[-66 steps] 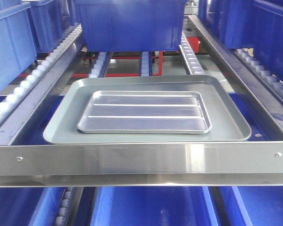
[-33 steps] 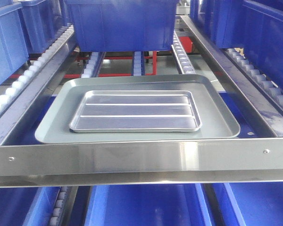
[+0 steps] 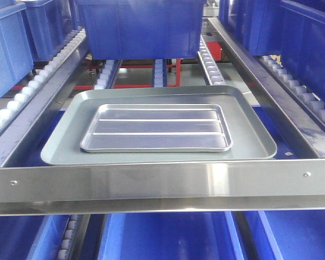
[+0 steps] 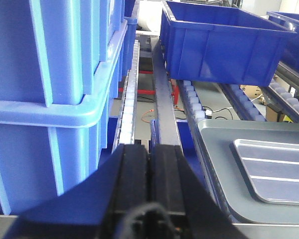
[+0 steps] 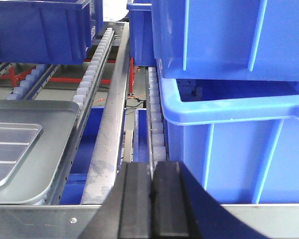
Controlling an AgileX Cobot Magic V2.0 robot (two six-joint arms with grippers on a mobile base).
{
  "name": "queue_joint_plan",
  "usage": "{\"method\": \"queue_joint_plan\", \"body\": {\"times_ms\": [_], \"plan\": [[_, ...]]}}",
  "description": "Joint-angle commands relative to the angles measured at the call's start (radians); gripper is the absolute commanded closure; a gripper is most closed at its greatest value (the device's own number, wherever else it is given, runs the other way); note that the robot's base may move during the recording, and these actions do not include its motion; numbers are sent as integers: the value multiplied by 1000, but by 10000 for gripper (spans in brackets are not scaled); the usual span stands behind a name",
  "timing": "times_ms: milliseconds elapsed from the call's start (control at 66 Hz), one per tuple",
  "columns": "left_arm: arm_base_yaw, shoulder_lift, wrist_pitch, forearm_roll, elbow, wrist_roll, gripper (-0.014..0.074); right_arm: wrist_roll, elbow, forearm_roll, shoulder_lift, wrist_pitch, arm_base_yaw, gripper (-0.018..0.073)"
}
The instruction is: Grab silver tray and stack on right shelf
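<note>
The silver tray (image 3: 156,128), shiny with two raised ribs, lies flat inside a larger dull grey tray (image 3: 248,138). Both rest in the middle shelf lane, behind its broad polished front bar (image 3: 162,181) with small rivets. Neither gripper shows in the front view. In the left wrist view my left gripper (image 4: 149,149) is shut and empty, left of the grey tray (image 4: 214,149) and silver tray (image 4: 274,169), over a roller rail. My right gripper (image 5: 150,169) is shut and empty too, right of the grey tray (image 5: 50,149) and silver tray (image 5: 10,149).
A blue bin (image 3: 138,27) stands on the lane behind the trays. Stacked blue bins (image 4: 45,99) crowd the left side, and more (image 5: 229,99) crowd the right. White roller rails (image 3: 21,103) run along the lane's sides. Further blue bins (image 3: 162,238) sit below the bar.
Over the first half second the front view shifted, so the trays and front bar sit slightly further left in the picture. Since then nothing has visibly moved.
</note>
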Motion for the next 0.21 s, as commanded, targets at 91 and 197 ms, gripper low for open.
{"method": "queue_joint_plan", "body": {"times_ms": [91, 197], "plan": [[0, -14, -92, -6, 19, 3, 697, -9, -18, -5, -20, -82, -5, 503], [0, -14, -92, -6, 19, 3, 697, -9, -18, -5, -20, -82, -5, 503]]}}
